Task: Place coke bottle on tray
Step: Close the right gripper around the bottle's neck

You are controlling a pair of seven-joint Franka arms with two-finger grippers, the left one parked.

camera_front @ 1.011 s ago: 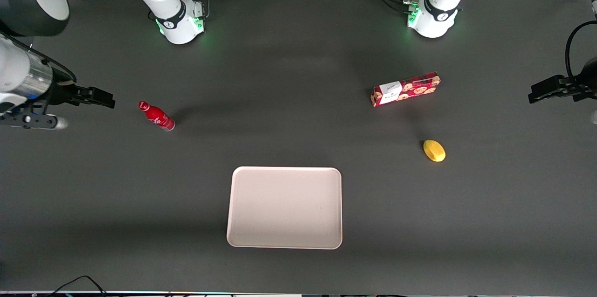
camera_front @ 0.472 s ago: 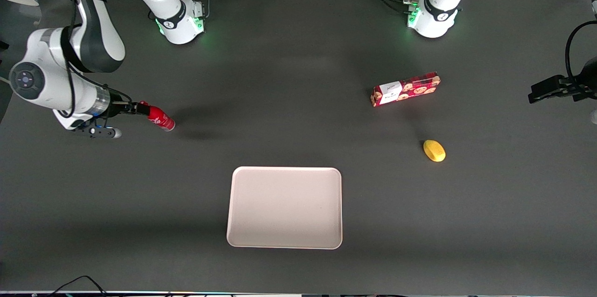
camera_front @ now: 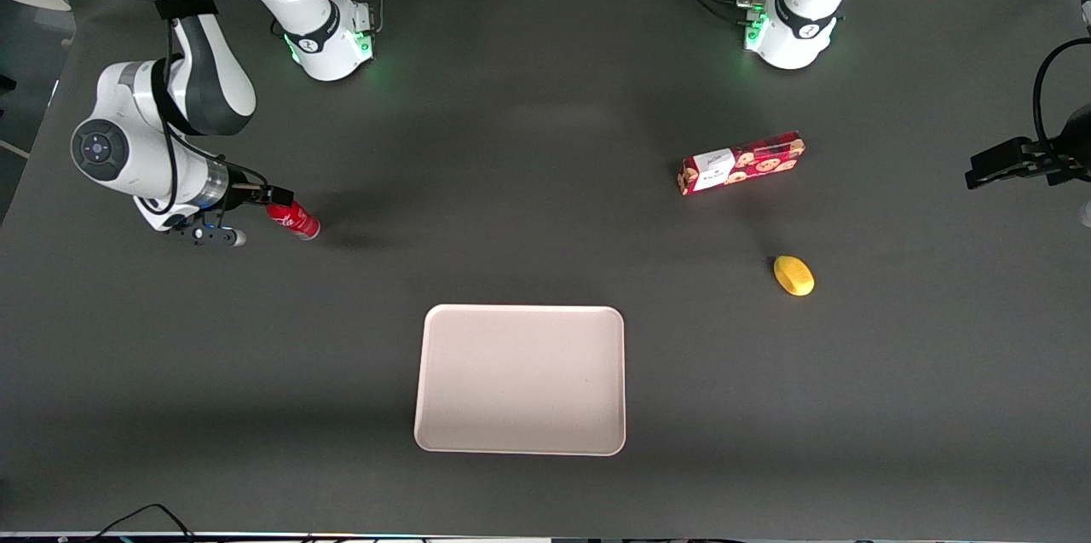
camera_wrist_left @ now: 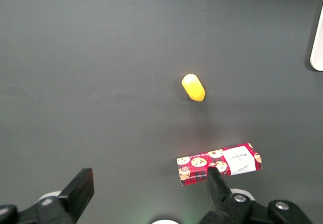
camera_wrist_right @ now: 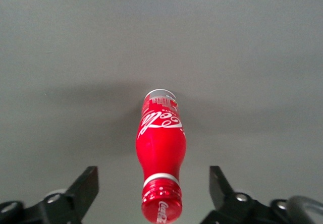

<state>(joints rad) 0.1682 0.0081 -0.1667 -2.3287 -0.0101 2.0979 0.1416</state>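
The coke bottle (camera_front: 293, 219), small, slim and red with a red cap and white script, stands upright on the dark table toward the working arm's end. My right gripper (camera_front: 271, 203) is at the bottle's cap end, just above it. In the right wrist view the bottle (camera_wrist_right: 161, 152) stands between my two black fingers (camera_wrist_right: 85, 186), which are wide apart and touch nothing; the gripper (camera_wrist_right: 154, 193) is open. The pale pinkish-white tray (camera_front: 521, 378) lies flat and bare, nearer the front camera, at the table's middle.
A red cookie box (camera_front: 741, 163) and a yellow lemon-like object (camera_front: 793, 275) lie toward the parked arm's end; both also show in the left wrist view, the box (camera_wrist_left: 219, 164) and the yellow object (camera_wrist_left: 193, 87). Both arm bases stand farthest from the camera.
My right arm has swung in from the table's end toward the bottle and come down, so the open gripper now straddles the bottle's cap. The bottle has not moved.
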